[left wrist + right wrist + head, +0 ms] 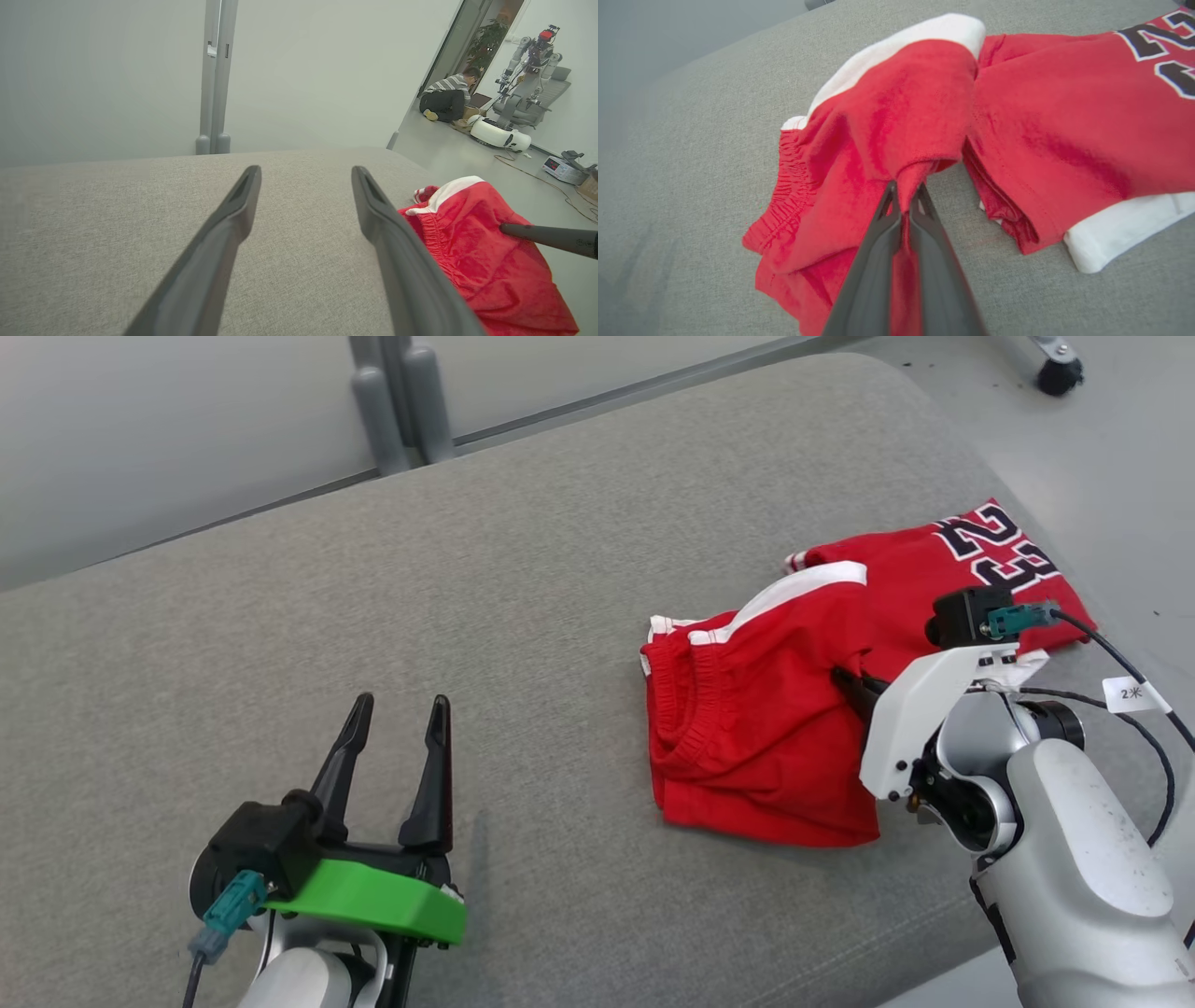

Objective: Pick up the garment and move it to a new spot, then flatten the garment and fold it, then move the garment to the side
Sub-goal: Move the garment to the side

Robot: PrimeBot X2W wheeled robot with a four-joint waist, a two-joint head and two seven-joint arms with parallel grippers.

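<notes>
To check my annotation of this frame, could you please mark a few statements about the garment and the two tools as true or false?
1. The right tool is shut on a fold of the red garment. True.
2. The left tool grips the garment too. False: it stands open above the bare grey cushion, apart from the garment.
3. The garment lies flat and spread out. False: it is bunched and folded over itself.
4. The garment bears black numerals edged in white. True.

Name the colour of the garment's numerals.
Numerals black, outlined white; head view shows them best.
</notes>
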